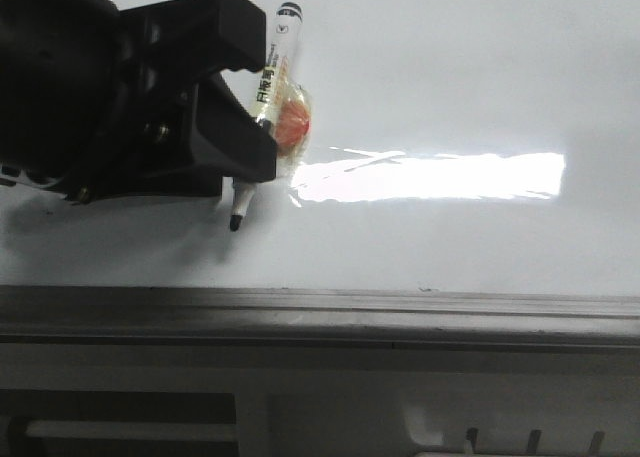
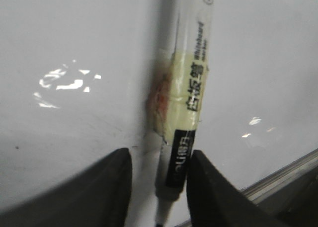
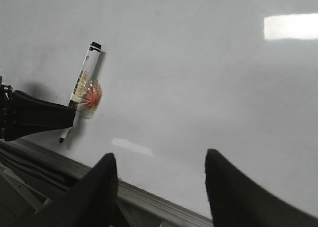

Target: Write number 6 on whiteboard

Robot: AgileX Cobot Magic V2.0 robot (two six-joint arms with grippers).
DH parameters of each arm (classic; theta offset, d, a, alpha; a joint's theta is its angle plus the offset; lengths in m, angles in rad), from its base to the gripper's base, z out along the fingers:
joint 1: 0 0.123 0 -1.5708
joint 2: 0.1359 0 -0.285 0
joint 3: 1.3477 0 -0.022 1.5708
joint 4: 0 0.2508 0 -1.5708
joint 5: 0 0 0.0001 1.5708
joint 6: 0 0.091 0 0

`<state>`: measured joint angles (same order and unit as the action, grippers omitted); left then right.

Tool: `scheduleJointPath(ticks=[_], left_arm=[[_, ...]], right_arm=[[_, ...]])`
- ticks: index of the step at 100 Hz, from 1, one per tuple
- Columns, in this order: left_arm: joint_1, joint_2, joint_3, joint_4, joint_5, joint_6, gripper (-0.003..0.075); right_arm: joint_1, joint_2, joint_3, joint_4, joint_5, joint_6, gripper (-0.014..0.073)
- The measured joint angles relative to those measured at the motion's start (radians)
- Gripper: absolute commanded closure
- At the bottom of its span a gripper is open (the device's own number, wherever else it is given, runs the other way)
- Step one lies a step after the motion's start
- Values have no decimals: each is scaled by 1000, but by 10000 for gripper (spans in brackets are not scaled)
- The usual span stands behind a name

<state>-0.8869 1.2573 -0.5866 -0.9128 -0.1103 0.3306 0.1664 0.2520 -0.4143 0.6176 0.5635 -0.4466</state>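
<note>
While a bright band of glare (image 1: 430, 175) lies across its glossy face, the whiteboard (image 1: 450, 67) fills the front view, with a grey metal edge strip (image 1: 320, 312) along its lower side. No drawn stroke of the number 6 shows on it. Over its left part, the left gripper (image 1: 240, 127) clamps a whiteboard marker (image 1: 270, 87) wrapped in yellowish tape (image 1: 285, 112), black tip (image 1: 236, 220) down near the surface. Empty, the right gripper (image 3: 159, 182) hangs with its jaws spread wide.

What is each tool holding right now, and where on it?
The left tool grips the pale black-tipped marker pen low on its barrel, near the tip. The right tool is open, holding nothing.
</note>
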Motion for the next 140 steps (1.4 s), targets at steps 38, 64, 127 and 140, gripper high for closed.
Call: scheduleJointPath(ticks=[38, 64, 127, 140], left_arm=[[0, 0, 0, 40, 92, 0, 739], [-61, -111, -60, 543, 315, 37, 738], [-222, -139, -95, 834, 499, 268, 738], [-222, -139, -95, 834, 499, 268, 739]], right_arm=[[0, 0, -12, 8, 110, -2, 239], [83, 44, -93, 89, 198, -224, 239], [465, 399, -97, 189, -6, -542, 239], [533, 465, -97, 193, -69, -556, 237]])
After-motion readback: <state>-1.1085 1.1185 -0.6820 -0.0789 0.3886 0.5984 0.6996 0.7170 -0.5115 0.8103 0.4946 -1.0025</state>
